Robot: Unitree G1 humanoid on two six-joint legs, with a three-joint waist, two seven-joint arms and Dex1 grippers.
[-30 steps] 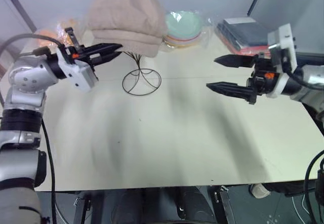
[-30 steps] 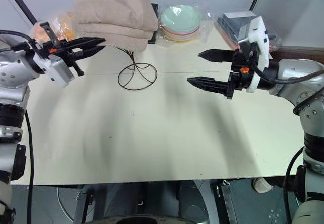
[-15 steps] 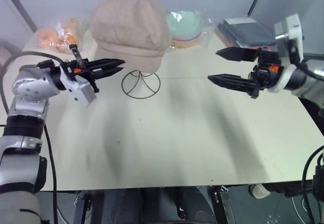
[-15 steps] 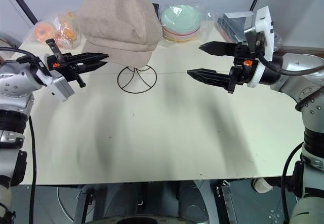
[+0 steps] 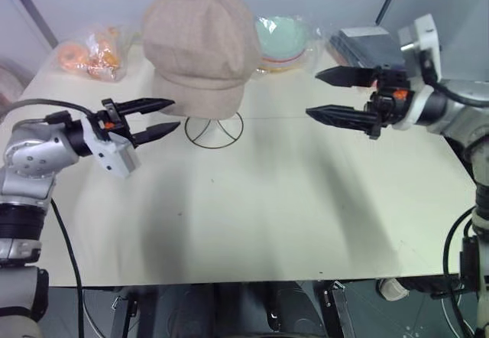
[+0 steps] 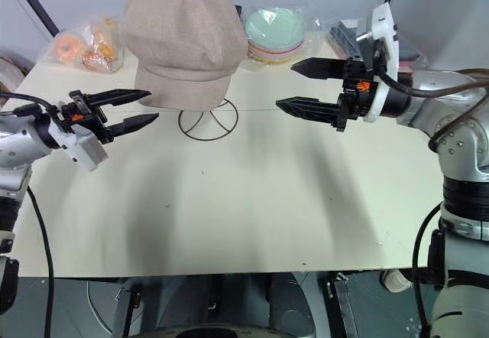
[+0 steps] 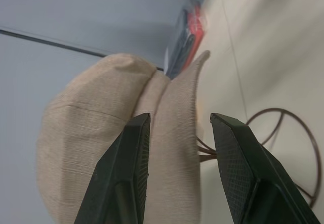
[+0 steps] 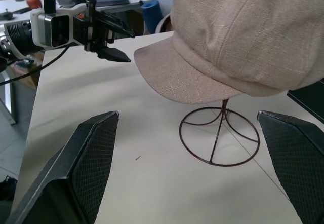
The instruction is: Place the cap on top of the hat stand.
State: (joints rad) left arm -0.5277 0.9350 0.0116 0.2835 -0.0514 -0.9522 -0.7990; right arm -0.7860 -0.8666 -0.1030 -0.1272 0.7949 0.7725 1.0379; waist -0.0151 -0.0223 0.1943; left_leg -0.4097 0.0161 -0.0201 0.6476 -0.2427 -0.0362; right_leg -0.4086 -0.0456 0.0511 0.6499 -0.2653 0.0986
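Left gripper (image 5: 163, 119) released cap (image 5: 200, 47), opened, moved down.

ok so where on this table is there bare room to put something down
The near half of the table is bare, from the hat stand ring forward to the front edge, between the two end effectors. The back edge is crowded: orange packets, the cap on the stand, wrapped bowls and a dark packaged stack.

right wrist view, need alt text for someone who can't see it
A beige cap sits on a thin wire hat stand on a pale table. The left end effector hovers open by the brim, clear of it; the right one's wide-open fingers frame the scene.
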